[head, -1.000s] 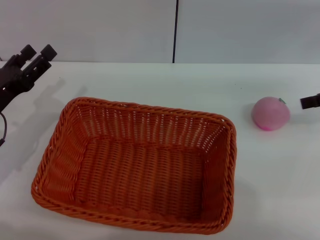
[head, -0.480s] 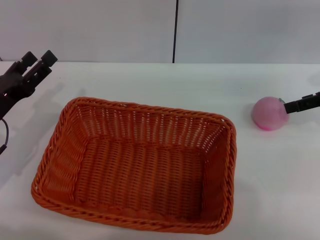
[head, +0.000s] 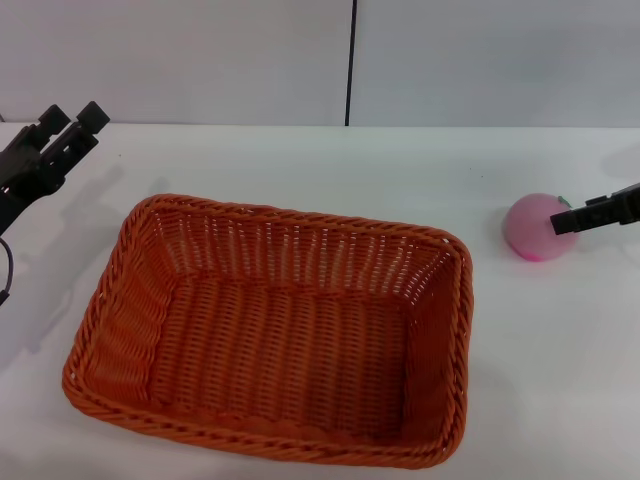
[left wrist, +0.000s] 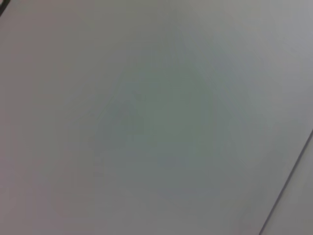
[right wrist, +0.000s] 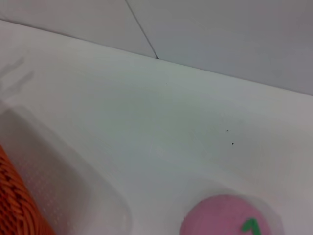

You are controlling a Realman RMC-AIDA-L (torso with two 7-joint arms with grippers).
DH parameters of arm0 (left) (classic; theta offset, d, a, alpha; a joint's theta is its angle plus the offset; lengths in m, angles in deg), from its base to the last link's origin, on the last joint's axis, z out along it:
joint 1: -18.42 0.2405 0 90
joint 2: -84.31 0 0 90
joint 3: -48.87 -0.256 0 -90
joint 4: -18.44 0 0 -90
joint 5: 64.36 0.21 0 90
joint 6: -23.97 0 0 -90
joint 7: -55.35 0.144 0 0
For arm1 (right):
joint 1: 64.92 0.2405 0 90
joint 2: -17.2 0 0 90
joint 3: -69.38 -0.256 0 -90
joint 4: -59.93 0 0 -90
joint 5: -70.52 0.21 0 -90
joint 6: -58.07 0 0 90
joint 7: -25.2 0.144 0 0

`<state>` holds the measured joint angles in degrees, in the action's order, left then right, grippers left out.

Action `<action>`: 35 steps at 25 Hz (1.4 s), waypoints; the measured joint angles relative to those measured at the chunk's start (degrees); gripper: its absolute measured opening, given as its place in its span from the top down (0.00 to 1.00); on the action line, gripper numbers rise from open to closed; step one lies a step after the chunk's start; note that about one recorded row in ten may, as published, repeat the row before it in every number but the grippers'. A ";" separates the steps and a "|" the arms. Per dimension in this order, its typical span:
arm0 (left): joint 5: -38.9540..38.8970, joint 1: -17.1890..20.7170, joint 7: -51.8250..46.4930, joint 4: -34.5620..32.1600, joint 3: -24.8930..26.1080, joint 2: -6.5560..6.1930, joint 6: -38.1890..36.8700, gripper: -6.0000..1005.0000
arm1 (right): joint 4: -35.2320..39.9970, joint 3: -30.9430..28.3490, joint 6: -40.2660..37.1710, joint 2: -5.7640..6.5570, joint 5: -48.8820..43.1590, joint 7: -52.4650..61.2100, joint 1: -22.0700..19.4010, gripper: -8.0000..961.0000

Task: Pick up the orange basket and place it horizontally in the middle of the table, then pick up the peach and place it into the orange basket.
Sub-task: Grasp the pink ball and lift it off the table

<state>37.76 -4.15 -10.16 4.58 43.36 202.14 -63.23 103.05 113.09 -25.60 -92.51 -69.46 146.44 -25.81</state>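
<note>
The orange basket (head: 300, 216) lies empty and lengthwise across the middle of the white table (head: 300, 160); one corner of it shows in the right wrist view (right wrist: 17, 208). The pink peach (head: 533, 228) rests on the table to the basket's right, and its green leaf mark faces up in the right wrist view (right wrist: 226, 218). My right gripper (head: 598, 212) reaches in from the right edge, its dark tip at the peach's upper right side. My left gripper (head: 66, 124) hangs open and empty above the table's far left, well clear of the basket.
A grey wall with a dark vertical seam (head: 350, 60) runs behind the table's far edge. Bare tabletop lies between the basket and the peach and behind the basket. The left wrist view shows mostly plain grey surface.
My right gripper has come in from the right edge leftward until its tip meets the peach. My left gripper has drifted slightly left. Basket and peach have not moved.
</note>
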 joint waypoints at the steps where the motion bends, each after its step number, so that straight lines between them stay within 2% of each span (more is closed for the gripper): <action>1: 0.00 0.00 -0.26 -0.07 0.02 -0.02 0.02 0.20 | -0.01 0.07 0.43 -0.19 0.00 -0.11 0.00 0.18; 2: 0.00 0.00 -0.76 -0.14 0.08 -0.06 0.05 0.20 | 0.03 0.11 1.30 -0.55 0.08 -0.22 -0.06 0.18; 9: 0.00 0.07 -1.99 -0.32 0.77 -0.17 0.24 0.20 | 0.05 0.22 2.20 -1.24 0.12 -1.45 -0.03 0.39; 14: 0.00 0.03 -1.99 -0.40 0.77 -0.17 0.73 0.20 | 0.32 0.24 1.89 -1.78 0.26 -1.83 0.12 0.64; 24: 0.00 -0.14 -1.99 -0.40 0.77 -0.09 0.91 0.20 | 0.48 0.23 1.35 -1.92 0.37 -1.87 -0.16 0.87; 30: 0.00 0.10 -1.99 -0.10 0.77 -0.06 0.91 0.20 | 0.70 0.12 0.70 -1.94 0.51 -2.27 -0.27 0.99; 35: 0.00 0.25 -1.99 0.01 0.77 -0.06 0.91 0.20 | 5.18 -0.47 -2.50 -2.28 1.42 -1.82 -1.37 0.97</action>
<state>37.76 -3.91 -12.15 4.60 44.13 202.09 -62.32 108.23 112.62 -28.11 -94.80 -68.04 144.62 -27.17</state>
